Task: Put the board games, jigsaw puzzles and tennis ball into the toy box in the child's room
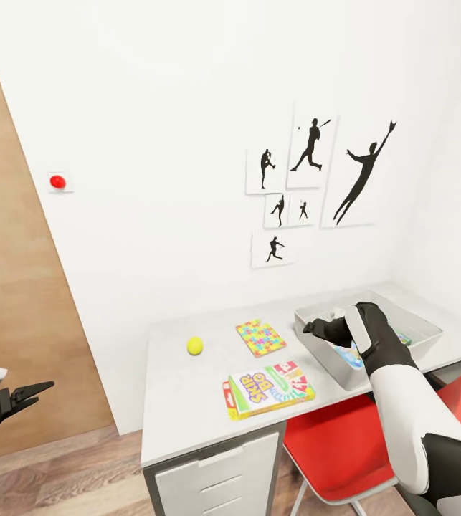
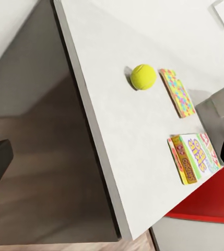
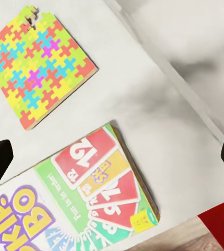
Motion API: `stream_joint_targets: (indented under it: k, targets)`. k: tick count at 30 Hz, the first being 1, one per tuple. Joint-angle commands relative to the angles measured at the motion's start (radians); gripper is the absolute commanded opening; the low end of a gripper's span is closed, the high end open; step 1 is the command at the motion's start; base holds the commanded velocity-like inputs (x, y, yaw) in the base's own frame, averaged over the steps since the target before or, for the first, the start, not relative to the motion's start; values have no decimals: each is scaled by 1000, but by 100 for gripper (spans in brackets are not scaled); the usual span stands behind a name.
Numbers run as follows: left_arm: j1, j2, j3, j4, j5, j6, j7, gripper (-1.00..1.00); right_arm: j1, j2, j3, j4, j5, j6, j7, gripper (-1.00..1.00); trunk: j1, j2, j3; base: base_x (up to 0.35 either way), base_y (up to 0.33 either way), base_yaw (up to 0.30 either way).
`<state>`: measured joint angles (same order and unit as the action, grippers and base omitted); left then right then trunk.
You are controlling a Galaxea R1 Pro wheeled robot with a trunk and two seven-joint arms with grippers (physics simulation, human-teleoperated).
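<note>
On the white table (image 1: pixel 180 401) lie a yellow tennis ball (image 1: pixel 195 346), a colourful jigsaw puzzle (image 1: pixel 260 337) and a Skip-Bo board game (image 1: pixel 267 388) near the front edge. At the table's right end stands the grey toy box (image 1: pixel 316 342), with coloured flat items partly visible inside behind my arm. My right gripper (image 1: pixel 310 328) hovers open and empty over the box's left rim; its wrist view looks down on the puzzle (image 3: pixel 38 63) and the board game (image 3: pixel 91 193). My left gripper (image 1: pixel 33 393) is open and empty, low and left of the table, facing the ball (image 2: pixel 143 77).
A red chair (image 1: pixel 345 444) is tucked under the table's right half, beside white drawers (image 1: pixel 216 480). A wooden panel (image 1: pixel 8 287) rises at the left. The wall behind carries black silhouette posters (image 1: pixel 309 179) and a red button (image 1: pixel 58 182). The floor is wood.
</note>
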<state>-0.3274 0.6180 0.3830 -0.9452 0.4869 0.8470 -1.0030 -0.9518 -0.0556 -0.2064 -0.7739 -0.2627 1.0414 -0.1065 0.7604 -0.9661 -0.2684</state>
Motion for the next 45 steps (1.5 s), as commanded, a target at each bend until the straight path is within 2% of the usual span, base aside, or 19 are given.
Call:
stream_joint_targets:
  k: [1, 14, 28, 45]
  targets:
    - [-1, 0, 0, 0, 2, 5, -2, 100, -1, 0, 0, -1, -11, 3, -10, 100, 0, -1, -1, 36, 30, 0]
    - [-1, 0, 0, 0, 2, 6, -1, 100, -1, 1, 2, -1, -11, 3, -10, 100, 0, -1, -1, 62, 74, 0]
    - [-1, 0, 0, 0, 2, 7, -2, 100, -1, 3, 5, -1, -10, 3, -10, 100, 0, -1, -1, 3, 225, 0]
    - [-1, 0, 0, 0, 2, 6, -2, 100, -1, 1, 2, -1, -10, 2, -10, 100, 0, -1, -6, 0, 34, 0]
